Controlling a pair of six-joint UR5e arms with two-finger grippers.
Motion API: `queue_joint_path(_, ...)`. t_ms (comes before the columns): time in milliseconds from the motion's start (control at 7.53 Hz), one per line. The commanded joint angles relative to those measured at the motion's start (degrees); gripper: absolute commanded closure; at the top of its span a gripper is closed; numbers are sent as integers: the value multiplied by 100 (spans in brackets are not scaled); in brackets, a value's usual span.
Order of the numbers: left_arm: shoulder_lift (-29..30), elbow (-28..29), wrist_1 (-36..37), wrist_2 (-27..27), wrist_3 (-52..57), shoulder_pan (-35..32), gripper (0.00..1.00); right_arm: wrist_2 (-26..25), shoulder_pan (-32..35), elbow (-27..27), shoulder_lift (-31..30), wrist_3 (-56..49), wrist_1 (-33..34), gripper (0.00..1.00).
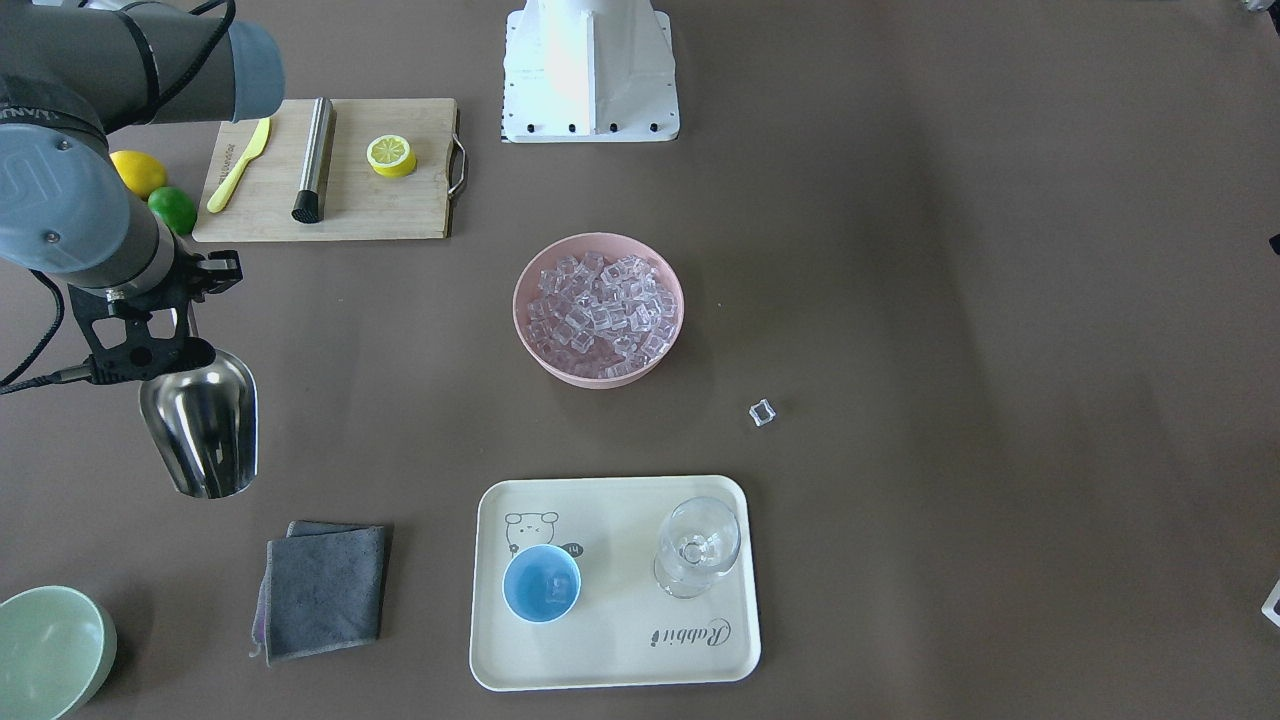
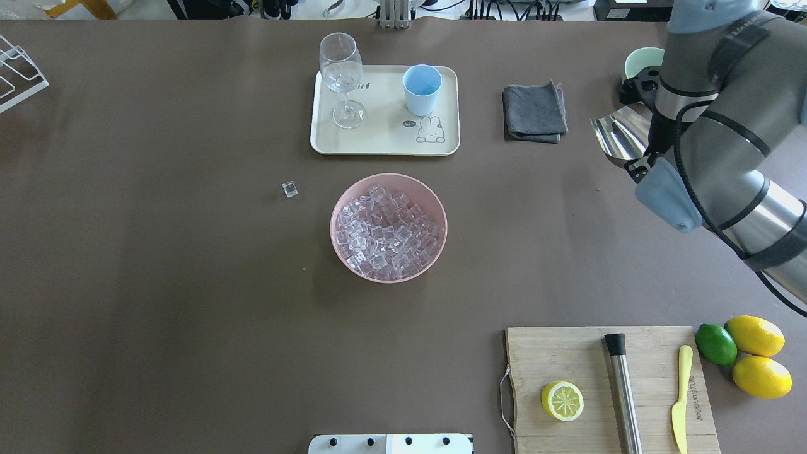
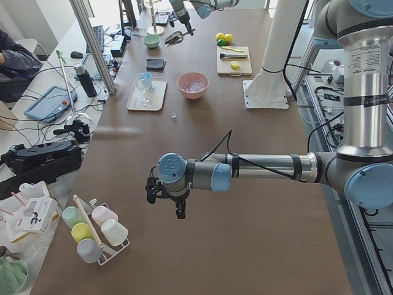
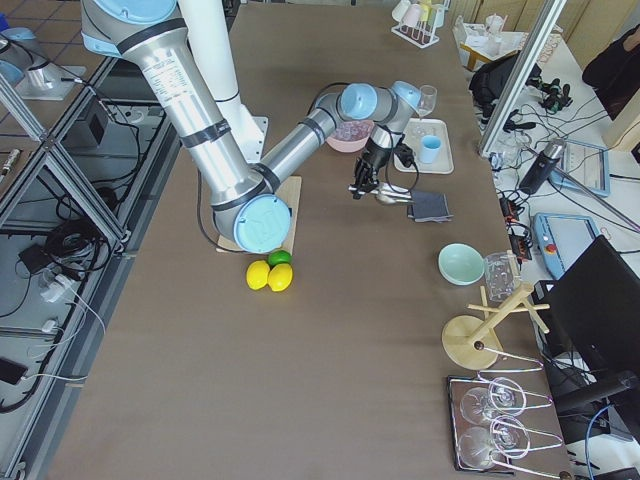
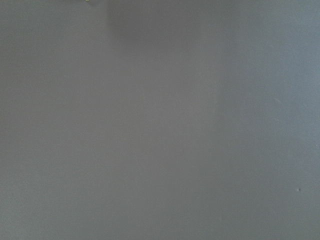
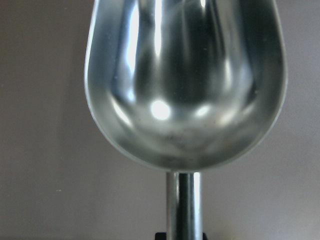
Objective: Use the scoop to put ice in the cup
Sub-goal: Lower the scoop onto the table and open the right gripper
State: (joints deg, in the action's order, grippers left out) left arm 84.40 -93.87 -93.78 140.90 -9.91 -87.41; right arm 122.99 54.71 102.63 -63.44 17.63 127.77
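My right gripper (image 1: pixel 150 350) is shut on the rod handle (image 6: pixel 183 205) of the steel scoop (image 1: pixel 200 425). It holds the scoop above the table at the robot's right, beside the grey cloth. The scoop's trough (image 6: pixel 185 85) is empty. The ice (image 1: pixel 598 305) fills a pink bowl (image 1: pixel 530 345) at the table's middle; one loose cube (image 1: pixel 762 412) lies on the table. The light-blue cup (image 1: pixel 541 583) stands on a cream tray (image 1: pixel 610 650) and seems to hold a cube or two. My left gripper (image 3: pixel 166 196) shows only in the exterior left view, far from these; it is empty, but I cannot tell whether it is open or shut.
A clear stemmed glass (image 1: pixel 697 545) stands on the tray beside the cup. A folded grey cloth (image 1: pixel 322 590) and a pale-green bowl (image 1: pixel 50 650) lie near the scoop. A cutting board (image 1: pixel 400 210) carries a steel cylinder (image 1: pixel 314 158), a lemon half (image 1: pixel 391 155) and a yellow knife (image 1: pixel 238 165).
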Motion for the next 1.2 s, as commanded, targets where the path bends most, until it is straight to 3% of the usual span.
queue_joint_path(0, -11, 53, -8, -1, -2, -22, 2, 277, -13, -23, -809, 976, -1103, 100)
queue_joint_path(531, -20, 18, 0, -10, 7, -22, 2, 418, -135, -680, -1136, 1900, -2490, 100)
queue_joint_path(929, -11, 36, -8, -18, -2, -13, 2, 462, -329, -1007, -1136, 2016, -2940, 100)
queue_joint_path(1062, -11, 27, -8, -140, 7, -13, 2, 671, -329, -1112, -1136, 2008, -2968, 85)
